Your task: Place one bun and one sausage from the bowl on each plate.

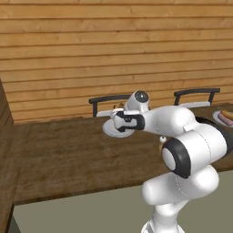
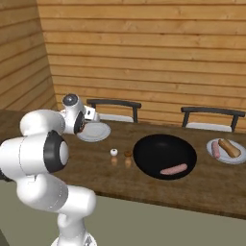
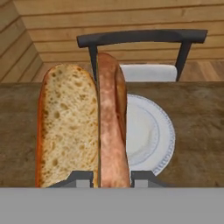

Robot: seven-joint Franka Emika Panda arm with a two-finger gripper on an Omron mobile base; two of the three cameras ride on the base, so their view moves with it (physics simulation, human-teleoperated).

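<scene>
My gripper (image 3: 113, 178) is shut on a split bun (image 3: 83, 127), which stands upright between the fingers with its pale crumb face turned toward the camera. The bun hangs just above the near left side of an empty pale plate (image 3: 151, 135). From the base views, the gripper (image 1: 119, 119) hovers over this left plate (image 2: 96, 132). The black bowl (image 2: 158, 149) sits mid-table with one pink sausage (image 2: 173, 169) in it. The right plate (image 2: 238, 158) carries a sausage (image 2: 215, 150) and a bun (image 2: 229, 148).
Two small shakers (image 2: 114, 156) (image 2: 128, 158) stand between the left plate and the bowl. Two dark chairs (image 2: 114, 104) (image 2: 211, 111) are tucked in at the table's far side. A wooden plank wall rises behind them.
</scene>
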